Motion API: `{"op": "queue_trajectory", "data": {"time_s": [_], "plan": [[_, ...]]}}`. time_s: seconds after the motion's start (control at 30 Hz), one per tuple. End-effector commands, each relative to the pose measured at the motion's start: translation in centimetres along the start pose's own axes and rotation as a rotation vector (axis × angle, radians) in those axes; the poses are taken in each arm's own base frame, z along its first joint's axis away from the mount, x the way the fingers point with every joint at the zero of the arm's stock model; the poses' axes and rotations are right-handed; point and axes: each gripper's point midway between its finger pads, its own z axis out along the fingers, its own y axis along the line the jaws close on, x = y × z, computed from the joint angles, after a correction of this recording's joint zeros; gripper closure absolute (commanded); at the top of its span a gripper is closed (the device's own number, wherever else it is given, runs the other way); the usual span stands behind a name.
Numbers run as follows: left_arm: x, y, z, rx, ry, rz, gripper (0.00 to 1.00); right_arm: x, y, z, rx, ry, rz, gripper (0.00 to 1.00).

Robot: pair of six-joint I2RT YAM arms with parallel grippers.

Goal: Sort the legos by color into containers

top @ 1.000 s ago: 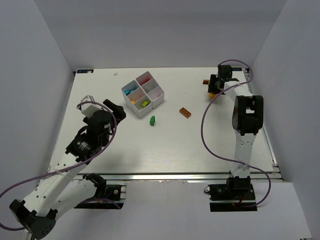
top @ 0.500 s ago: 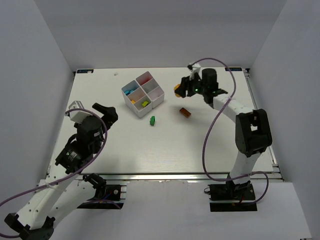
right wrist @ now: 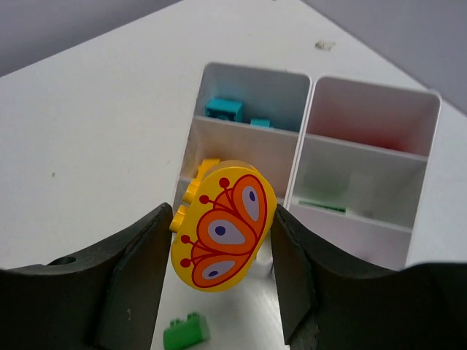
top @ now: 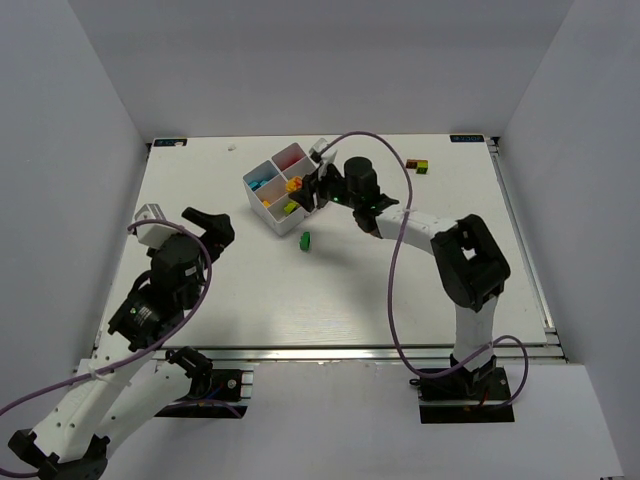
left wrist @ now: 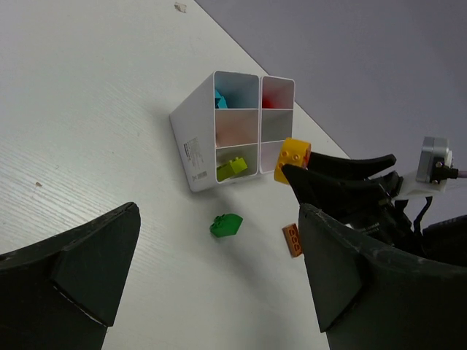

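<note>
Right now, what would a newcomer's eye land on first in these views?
The right hand grips a yellow brick printed with an orange butterfly, held close to the white six-compartment tray. A lone green brick lies loose on the tray's near side.

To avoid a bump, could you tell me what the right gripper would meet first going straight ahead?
Probably the white tray, just beyond the yellow brick the right gripper holds; depth is unclear.

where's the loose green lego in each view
Top external: green lego just off the near corner of the white tray.
Left wrist: mid-frame, below the tray.
Right wrist: bottom edge, under the held yellow brick.
Shared landmark: the white tray.
</note>
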Motion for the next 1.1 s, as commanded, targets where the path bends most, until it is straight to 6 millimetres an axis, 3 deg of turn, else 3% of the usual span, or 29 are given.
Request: {"op": "queue_trajectory", "data": {"time_s": [0.0,0.23,0.33,0.77,1.07], "plan": [[0.1,0.0,-0.1,0.009,0.003,-0.015,0.02,-5.1,0.1,2.6,0.037,-0.169,-0.110,1.00],[-0.3,0.7,-0.7,0.003,-0.005,-0.028,0.02,-5.8,0.6,6.6,0.067,-0.240,-0.145,0.97],[-0.4,1.1,-1.1,-0.001,-0.012,-0.036,0.02,-4.7,0.2,7.9,0.089,-0.231,-0.149,0.92],[-0.7,2.1,-1.9,-0.007,-0.019,-0.051,0.02,-2.4,-0.5,8.4,0.113,-0.198,-0.195,0.45],[-1.0,1.9,-2.2,-0.004,-0.010,-0.061,0.02,-1.8,-0.5,9.0,0.120,-0.194,-0.207,0.30]]}}
